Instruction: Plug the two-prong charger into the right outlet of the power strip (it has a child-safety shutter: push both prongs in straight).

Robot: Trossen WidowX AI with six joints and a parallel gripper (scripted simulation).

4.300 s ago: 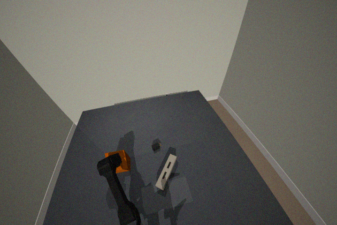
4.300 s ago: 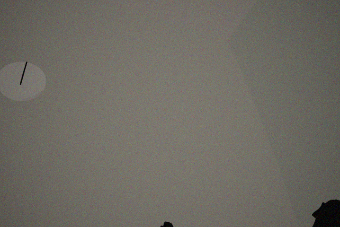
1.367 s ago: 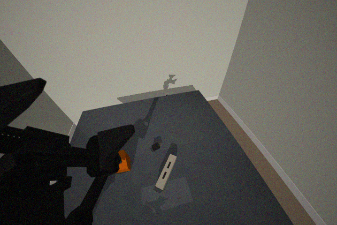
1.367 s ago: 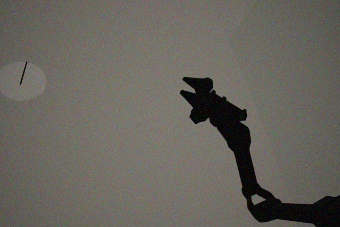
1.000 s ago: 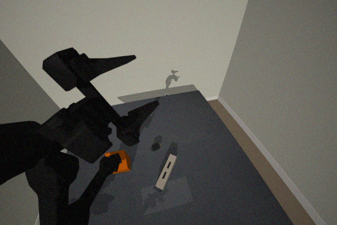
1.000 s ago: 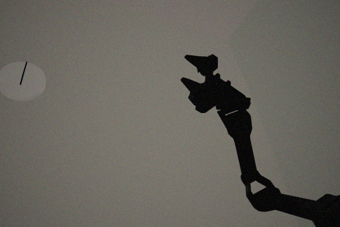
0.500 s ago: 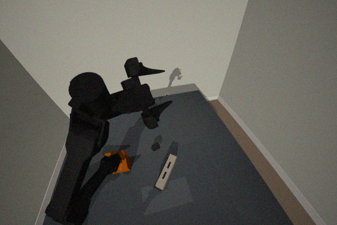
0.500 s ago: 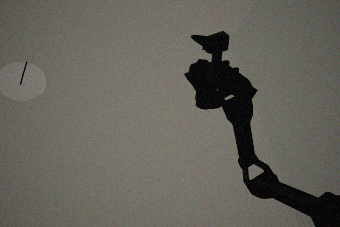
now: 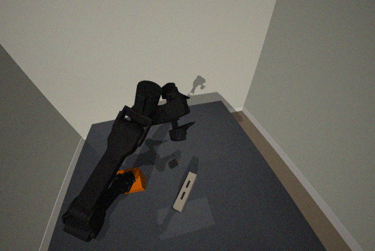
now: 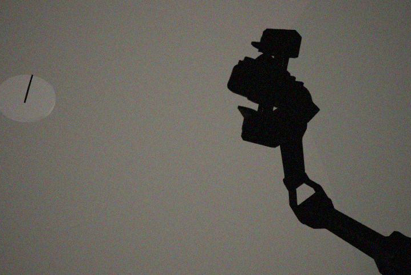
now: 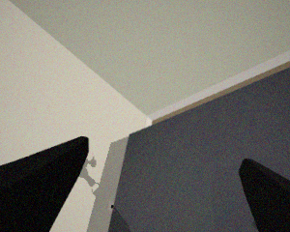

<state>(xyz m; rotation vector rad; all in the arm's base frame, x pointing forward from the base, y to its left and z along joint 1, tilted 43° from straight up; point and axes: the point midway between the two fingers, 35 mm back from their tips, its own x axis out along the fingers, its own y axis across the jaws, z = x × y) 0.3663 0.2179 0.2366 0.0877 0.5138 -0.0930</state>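
Note:
The charger (image 9: pixel 173 163) is a small dark block on the table, with a small gold glint, likely its prongs, on its right side. The power strip (image 9: pixel 179 205) is a pale bar lying slantwise to the right of the charger and nearer the camera, with two dark outlets in its top. The charger is apart from the strip. My gripper (image 9: pixel 191 110) (image 10: pixel 245 75) (image 11: pixel 166 156) is open and empty, raised above the table beyond the charger. The wrist view shows its two black fingers wide apart, with neither charger nor strip in view.
An orange block (image 9: pixel 139 181) stands left of the strip, partly covered by black arm parts. My arm (image 9: pixel 105 165) stretches over the left side of the dark table (image 9: pixel 238 177). Walls surround the table. The exterior view shows a pale disc (image 10: pixel 11 97) with a dark line.

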